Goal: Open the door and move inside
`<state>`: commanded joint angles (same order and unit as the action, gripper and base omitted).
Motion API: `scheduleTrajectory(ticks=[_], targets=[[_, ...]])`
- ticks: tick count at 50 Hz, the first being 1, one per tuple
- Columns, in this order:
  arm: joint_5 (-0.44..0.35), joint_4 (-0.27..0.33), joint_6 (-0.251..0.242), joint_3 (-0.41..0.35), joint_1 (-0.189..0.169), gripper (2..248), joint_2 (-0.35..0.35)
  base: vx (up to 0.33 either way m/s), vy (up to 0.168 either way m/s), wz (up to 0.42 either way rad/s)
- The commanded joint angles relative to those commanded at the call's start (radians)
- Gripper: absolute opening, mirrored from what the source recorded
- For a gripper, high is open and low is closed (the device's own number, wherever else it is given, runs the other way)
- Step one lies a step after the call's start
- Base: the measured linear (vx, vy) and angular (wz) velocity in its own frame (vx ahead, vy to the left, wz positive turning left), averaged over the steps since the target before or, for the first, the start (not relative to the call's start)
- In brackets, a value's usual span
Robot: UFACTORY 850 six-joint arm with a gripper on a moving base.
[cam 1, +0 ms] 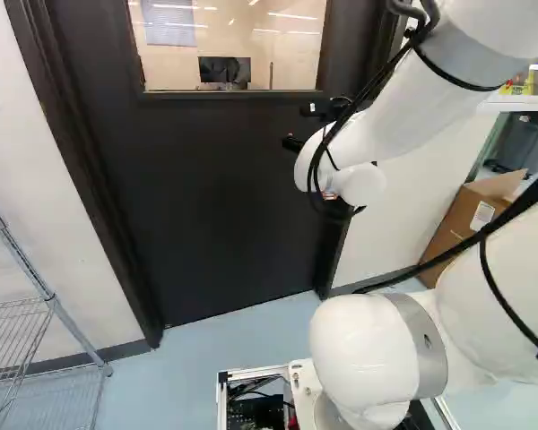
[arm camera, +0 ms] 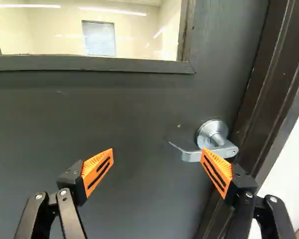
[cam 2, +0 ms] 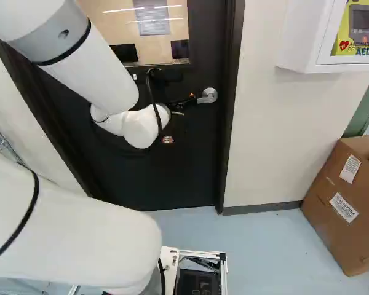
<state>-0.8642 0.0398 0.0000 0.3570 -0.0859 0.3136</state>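
our gripper (cam 2: 182,103) is at twelve o'clock of the right base view, released and holding nothing, its two fingers spread wide. we see the dark door (arm camera: 139,109) shut in its frame (arm camera: 269,89), and its silver handle (arm camera: 213,137) near one o'clock of that same view, close to the door's edge.

in the wrist view, taking the door's window (arm camera: 89,37) as the upper side, we find the handle at two o'clock from the gap between our pads. the pad (arm camera: 217,172) at three o'clock of the gap covers part of the lever; we can't tell if it touches. the pad (arm camera: 97,169) at nine o'clock is well apart from the handle, over plain door. our lever lies roughly level, its tip toward nine o'clock.

through the window we see dark screens (cam 1: 224,70) at eleven o'clock of the left base view. we have a wire shelf (cam 1: 49,300) at eight o'clock there. at four o'clock of the right base view a cardboard box (cam 2: 332,215) stands on the blue floor (cam 2: 264,246), and a white cabinet (cam 2: 301,37) hangs on the wall at two o'clock.
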Motion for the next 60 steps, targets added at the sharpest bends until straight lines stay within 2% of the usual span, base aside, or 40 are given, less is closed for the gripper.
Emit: scheduleTrajectory(ticks=[11,24,44,60], targets=[[0.011,0.027,0.0,0.045,-0.004,247,-0.025,0.0,0.0,0.0],[0.013,0.031,0.0,0.081,-0.012,247,-0.062,0.0,0.0,0.0],[0.013,0.031,0.0,0.102,-0.019,247,-0.087,0.0,0.0,0.0],[0.013,0.031,0.0,0.118,-0.026,247,-0.141,0.0,0.0,0.0]])
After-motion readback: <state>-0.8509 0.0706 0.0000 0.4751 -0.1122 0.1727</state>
